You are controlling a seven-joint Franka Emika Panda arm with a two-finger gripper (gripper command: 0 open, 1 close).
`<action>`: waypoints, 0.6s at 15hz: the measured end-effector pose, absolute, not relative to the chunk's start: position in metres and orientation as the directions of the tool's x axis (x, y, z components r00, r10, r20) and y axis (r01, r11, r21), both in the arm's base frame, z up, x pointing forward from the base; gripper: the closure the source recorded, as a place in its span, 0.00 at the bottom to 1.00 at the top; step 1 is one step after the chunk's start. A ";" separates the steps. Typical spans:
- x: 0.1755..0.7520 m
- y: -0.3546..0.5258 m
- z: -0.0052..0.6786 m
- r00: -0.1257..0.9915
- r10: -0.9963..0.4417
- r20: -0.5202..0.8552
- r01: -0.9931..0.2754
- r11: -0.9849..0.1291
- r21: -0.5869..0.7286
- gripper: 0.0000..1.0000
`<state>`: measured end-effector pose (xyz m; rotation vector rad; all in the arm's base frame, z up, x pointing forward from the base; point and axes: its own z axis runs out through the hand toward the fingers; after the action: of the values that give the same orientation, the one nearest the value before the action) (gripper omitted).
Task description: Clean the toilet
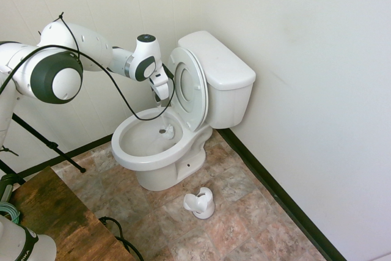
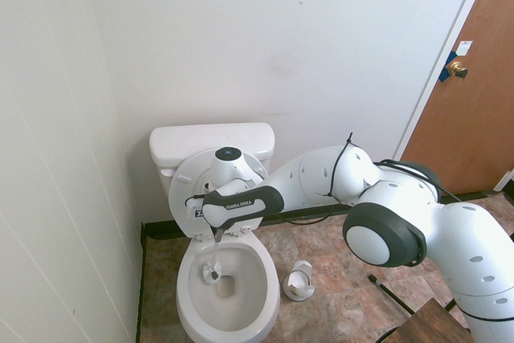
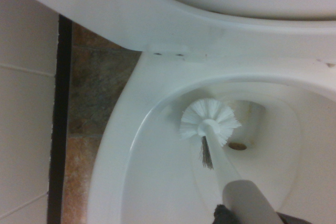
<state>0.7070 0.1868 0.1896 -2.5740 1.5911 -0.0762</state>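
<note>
From the first exterior view: the toilet point(image 1: 177, 120) sits against the back wall in the corner, tank to the right, seat and lid point(image 1: 189, 87) tipped up against the tank; the white arm comes in from the left and hangs over the open bowl; the gripper point(image 1: 160, 98) points down, jaws closed on the handle of a white toilet brush point(image 1: 166, 130), whose head is down inside the bowl near the back; the small white brush holder point(image 1: 200, 203) stands on the tiled floor point(image 1: 244, 212) just in front of the toilet's base, apart from it; a wooden table point(image 1: 55, 215) corner shows at lower left.

Over to the second exterior view: the arm now enters from the right, reaching across in front of the tank; the gripper point(image 2: 218, 234) is poised over the rear of the bowl, clamped on the brush point(image 2: 214, 269) handle; the bristle head sits low in the bowl beside the drain; the holder point(image 2: 300, 280) is on the floor to the right of the toilet point(image 2: 233, 311); a brown door point(image 2: 474, 86) stands at far right.

Wrist view, close in: the brush point(image 3: 209, 121) head, a round white puff of bristles, lies against the inner bowl wall just beside the drain opening point(image 3: 247, 124); the handle runs back toward the camera; rim and seat hinge show above, floor tiles and a dark baseboard point(image 3: 59, 119) alongside.
</note>
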 end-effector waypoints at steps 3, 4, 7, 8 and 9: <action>0.704 0.205 0.194 0.471 -0.882 -0.016 -0.876 -0.466 -0.127 1.00; 0.702 0.211 0.195 0.479 -0.878 -0.016 -0.872 -0.473 -0.126 1.00; 0.697 0.221 0.193 0.498 -0.867 -0.020 -0.863 -0.493 -0.108 1.00; 0.694 0.225 0.191 0.507 -0.862 -0.023 -0.858 -0.503 -0.103 1.00; 0.691 0.229 0.189 0.517 -0.856 -0.025 -0.853 -0.512 -0.097 1.00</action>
<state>0.6912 0.2293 0.1890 -2.6500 1.4979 -0.0399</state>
